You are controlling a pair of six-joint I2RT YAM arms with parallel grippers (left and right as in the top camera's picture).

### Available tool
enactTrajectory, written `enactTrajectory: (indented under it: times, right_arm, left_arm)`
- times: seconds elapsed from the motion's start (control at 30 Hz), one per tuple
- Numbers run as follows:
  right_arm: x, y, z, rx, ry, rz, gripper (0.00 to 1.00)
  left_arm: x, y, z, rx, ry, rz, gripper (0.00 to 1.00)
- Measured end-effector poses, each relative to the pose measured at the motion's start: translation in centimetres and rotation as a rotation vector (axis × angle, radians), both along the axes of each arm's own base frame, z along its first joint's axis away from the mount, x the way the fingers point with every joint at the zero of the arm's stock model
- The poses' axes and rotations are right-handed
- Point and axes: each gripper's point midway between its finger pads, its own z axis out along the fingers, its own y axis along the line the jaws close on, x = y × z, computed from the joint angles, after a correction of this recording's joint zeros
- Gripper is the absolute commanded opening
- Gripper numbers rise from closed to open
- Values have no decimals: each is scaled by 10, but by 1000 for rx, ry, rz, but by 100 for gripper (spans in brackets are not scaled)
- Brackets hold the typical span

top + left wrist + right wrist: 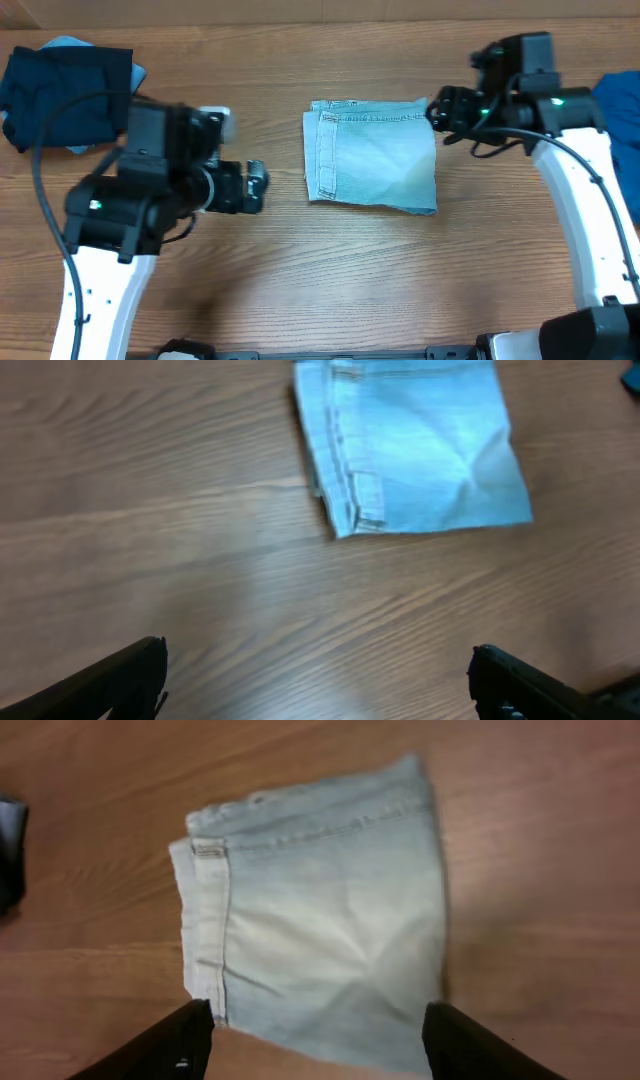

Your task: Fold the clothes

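Filling every view, the brown wooden table point(330, 290) carries the pale washed-blue denim shorts point(372, 155) near its middle, a little towards the far side. They lie flat, folded into a neat, almost square packet that is slightly longer from left to right than from far to near. Layered stitched edges run along the left side, another stitched band follows the far edge, and soft creases cross the plain faded panel towards the right. In the left wrist view the shorts point(415, 450) sit well ahead of the fingers. In the right wrist view the shorts point(320, 930) reach down between the two fingers. A dark navy garment point(65, 90) lies folded in the far left corner, with a scrap of paler blue showing beneath it. A royal-blue garment point(618, 100) shows at the right edge, partly behind the arm. The left gripper point(255, 187) hovers over bare wood just left of the shorts, its jaws spread wide with nothing between them point(320, 670). The right gripper point(437, 110) is at the shorts' far right corner, also spread wide and gripping nothing point(318, 1025); it hovers above the cloth without touching it.
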Motion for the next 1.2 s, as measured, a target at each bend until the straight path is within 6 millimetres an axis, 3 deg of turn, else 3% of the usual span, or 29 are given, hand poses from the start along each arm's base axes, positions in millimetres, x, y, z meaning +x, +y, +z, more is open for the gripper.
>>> enactTrajectory:
  times: [0.03,0.2,0.3,0.4,0.53,0.63,0.77,0.83,0.9,1.07,1.2]
  right_arm:
    - [-4,-2,-2,1,20,-8,95]
    - [-15,-7,-29,-6,125,-49,94]
    - [-19,-17,-62,-4,233,-86,91]
    - [-25,-25,-97,-6,341,-110,80]
    - [-34,-27,-124,-9,438,-115,76]
    - [-37,-26,-132,-8,468,-112,68]
    - [-38,-26,-136,-8,468,-112,68]
    - [-40,-26,-142,-8,471,-112,69]
    - [-45,-26,-152,-7,482,-112,77]
    - [-60,-23,-173,10,514,-105,79]
    - [-59,-17,-184,43,490,-97,80]
  left_arm:
    - [1,-5,2,3,-15,-17,100]
    - [5,-16,6,-5,-48,-32,100]
    - [5,-15,6,-4,-46,-23,100]
    - [8,-15,8,-7,-58,-19,100]
    - [9,-15,8,-6,-63,-17,100]
    - [9,-14,9,-3,-65,-15,100]
    - [9,-15,9,-3,-65,-15,100]
    - [9,-14,9,-3,-66,-15,100]
    - [9,-14,9,-3,-66,-15,100]
    - [10,-15,9,-4,-70,-15,100]
    - [12,-14,10,-3,-78,-13,100]
